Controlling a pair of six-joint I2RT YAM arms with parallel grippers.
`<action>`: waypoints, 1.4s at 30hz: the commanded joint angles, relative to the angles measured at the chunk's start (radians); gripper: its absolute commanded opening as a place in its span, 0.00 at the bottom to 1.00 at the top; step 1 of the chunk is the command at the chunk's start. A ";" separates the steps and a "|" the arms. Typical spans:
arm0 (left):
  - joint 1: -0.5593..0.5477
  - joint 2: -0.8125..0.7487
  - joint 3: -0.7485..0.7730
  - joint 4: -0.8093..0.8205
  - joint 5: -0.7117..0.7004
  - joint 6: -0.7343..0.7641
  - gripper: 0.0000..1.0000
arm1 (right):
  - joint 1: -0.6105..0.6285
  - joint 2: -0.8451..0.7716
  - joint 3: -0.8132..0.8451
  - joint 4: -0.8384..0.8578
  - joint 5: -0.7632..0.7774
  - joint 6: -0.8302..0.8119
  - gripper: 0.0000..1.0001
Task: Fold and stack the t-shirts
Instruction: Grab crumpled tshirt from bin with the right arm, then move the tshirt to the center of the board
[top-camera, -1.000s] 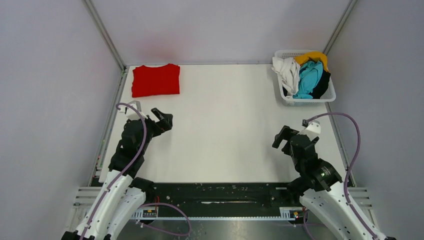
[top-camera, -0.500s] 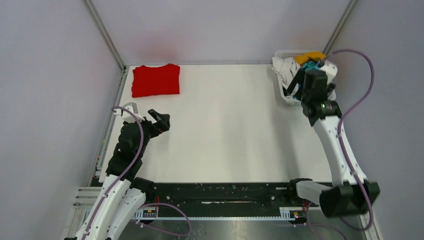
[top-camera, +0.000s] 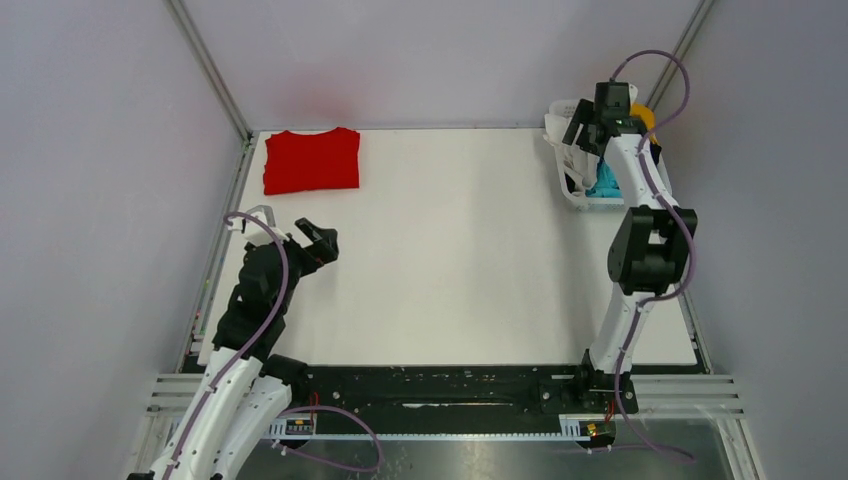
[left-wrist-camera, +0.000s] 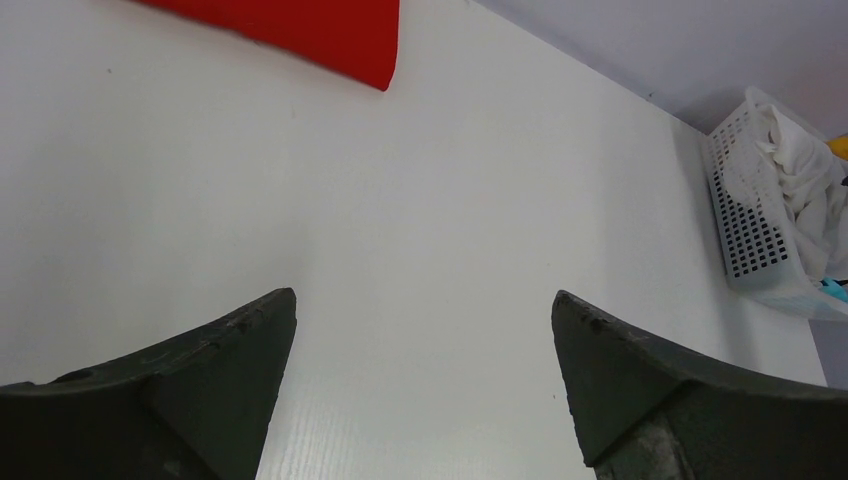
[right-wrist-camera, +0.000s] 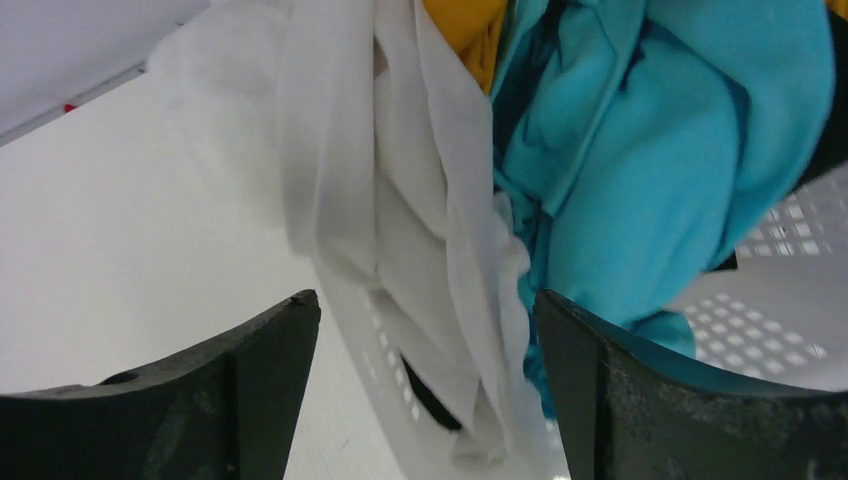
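Note:
A folded red t-shirt (top-camera: 312, 160) lies flat at the table's far left, and its corner (left-wrist-camera: 300, 30) shows in the left wrist view. A white t-shirt (right-wrist-camera: 400, 200), a teal one (right-wrist-camera: 650, 170) and a yellow one (right-wrist-camera: 465, 25) are bunched in the white lattice basket (top-camera: 585, 203). My right gripper (right-wrist-camera: 427, 297) is open over the basket's left rim, with the hanging white cloth between its fingers but not pinched. From above the right gripper (top-camera: 590, 125) covers much of the pile. My left gripper (left-wrist-camera: 423, 295) is open over bare table, holding nothing.
The basket (left-wrist-camera: 750, 240) stands at the far right corner against the wall. The right arm (top-camera: 650, 250) stretches along the table's right edge. The left arm (top-camera: 260, 290) sits low at the near left. Grey walls enclose the table on three sides.
The right arm has swung from the near right of the table out to the basket, and its jaws have narrowed a little. The left arm has hardly moved.

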 joint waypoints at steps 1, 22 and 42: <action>0.005 0.012 0.041 0.030 -0.027 0.015 0.99 | -0.010 0.137 0.180 -0.051 0.012 -0.040 0.86; 0.004 -0.025 0.041 0.011 -0.003 0.007 0.99 | 0.007 -0.155 0.442 -0.208 -0.454 0.025 0.00; 0.004 -0.044 0.063 -0.047 0.007 -0.054 0.99 | 0.454 -0.472 0.205 -0.270 -0.575 0.083 0.04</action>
